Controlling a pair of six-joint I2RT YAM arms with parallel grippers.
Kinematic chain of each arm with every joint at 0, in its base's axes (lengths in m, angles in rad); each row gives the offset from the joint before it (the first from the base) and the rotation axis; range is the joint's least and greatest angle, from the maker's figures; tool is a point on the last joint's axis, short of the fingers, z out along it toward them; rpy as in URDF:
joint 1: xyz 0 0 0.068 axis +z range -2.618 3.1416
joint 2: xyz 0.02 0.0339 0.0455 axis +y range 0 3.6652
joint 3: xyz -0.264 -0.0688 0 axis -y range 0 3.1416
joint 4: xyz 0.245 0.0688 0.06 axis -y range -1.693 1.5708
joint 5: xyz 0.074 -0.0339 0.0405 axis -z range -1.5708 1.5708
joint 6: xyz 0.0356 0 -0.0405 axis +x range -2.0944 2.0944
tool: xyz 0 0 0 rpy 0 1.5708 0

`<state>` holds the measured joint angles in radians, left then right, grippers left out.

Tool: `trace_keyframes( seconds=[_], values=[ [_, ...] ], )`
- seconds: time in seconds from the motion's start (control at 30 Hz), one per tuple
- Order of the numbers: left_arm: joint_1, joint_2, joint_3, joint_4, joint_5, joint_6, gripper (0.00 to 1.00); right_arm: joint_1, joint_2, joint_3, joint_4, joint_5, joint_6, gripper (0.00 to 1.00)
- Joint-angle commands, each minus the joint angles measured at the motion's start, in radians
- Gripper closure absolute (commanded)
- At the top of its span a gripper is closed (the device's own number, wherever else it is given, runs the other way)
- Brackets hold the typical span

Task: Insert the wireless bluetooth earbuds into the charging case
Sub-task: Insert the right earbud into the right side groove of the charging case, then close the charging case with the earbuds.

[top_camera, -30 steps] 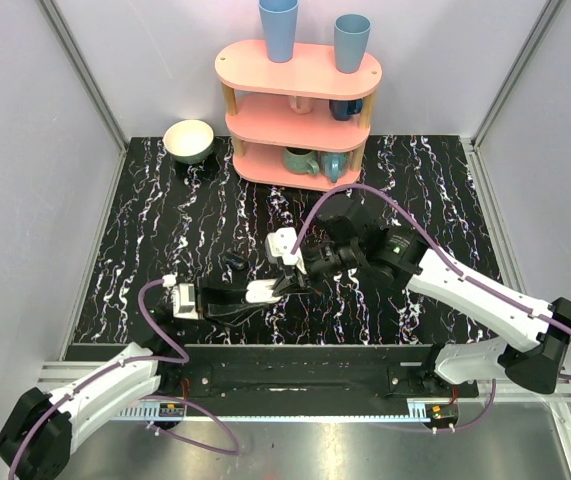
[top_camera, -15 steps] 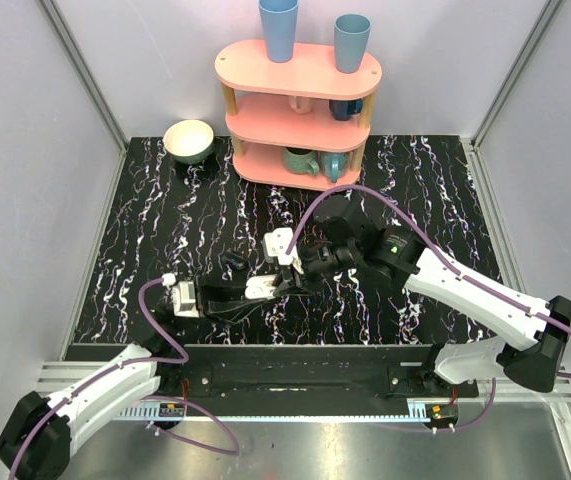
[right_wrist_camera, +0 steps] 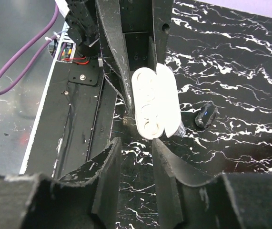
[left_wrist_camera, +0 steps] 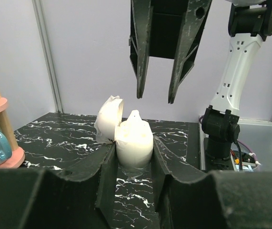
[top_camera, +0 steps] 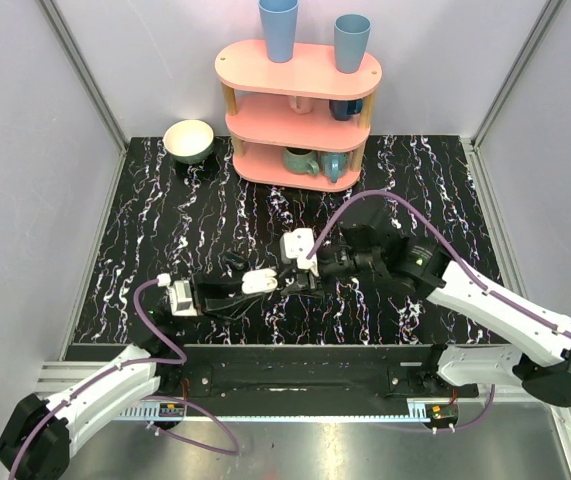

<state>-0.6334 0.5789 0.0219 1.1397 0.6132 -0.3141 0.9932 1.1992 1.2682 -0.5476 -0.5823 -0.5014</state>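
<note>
Left claw [left_wrist_camera: 133, 160] is pinching the charging case [left_wrist_camera: 134, 142] by its body, low over the black marbled worktop [top_camera: 165, 230] near the middle. The lid is swung open to one side. 2 round white shapes show in its body, too small to make out. Right claw [left_wrist_camera: 155, 98] hangs a little above and to the right of the case, fingers spread, nothing between them. A small dark object [right_wrist_camera: 205, 116] lies just beside the case.

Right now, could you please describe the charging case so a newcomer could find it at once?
From the pink shelf at the back of the black marbled table, come forward to mid-table. The left end effector clamps the charging case: a small white oval pebble, lid hinged open, far smaller than the cream bowl.
</note>
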Motion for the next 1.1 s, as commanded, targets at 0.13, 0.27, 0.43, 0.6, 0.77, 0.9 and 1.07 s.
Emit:
trace_keyframes(
  seconds=[0.13,0.27,0.43,0.6,0.77,0.9,1.07],
  values=[
    [0.000,-0.036,-0.051,0.015,-0.105,0.030,1.00,0.009,-0.101,-0.081,0.172,0.084,0.040,0.54],
    [0.000,-0.071,-0.060,-0.001,-0.165,0.043,1.00,0.007,-0.135,-0.133,0.280,0.223,0.111,0.41],
    [0.000,-0.117,-0.069,-0.026,-0.205,0.053,1.00,0.009,-0.141,-0.162,0.393,0.448,0.231,0.30],
    [0.000,-0.120,-0.073,-0.024,-0.213,0.053,1.00,0.007,-0.125,-0.187,0.538,0.564,0.403,0.31],
    [0.000,-0.105,-0.071,-0.008,-0.216,0.047,1.00,0.007,-0.109,-0.251,0.722,0.559,0.607,0.32],
    [0.000,-0.108,-0.069,-0.008,-0.221,0.044,1.00,0.007,-0.084,-0.253,0.736,0.506,0.672,0.33],
    [0.000,-0.117,-0.076,-0.008,-0.240,0.044,1.00,0.005,-0.075,-0.273,0.758,0.461,0.699,0.32]
  ],
)
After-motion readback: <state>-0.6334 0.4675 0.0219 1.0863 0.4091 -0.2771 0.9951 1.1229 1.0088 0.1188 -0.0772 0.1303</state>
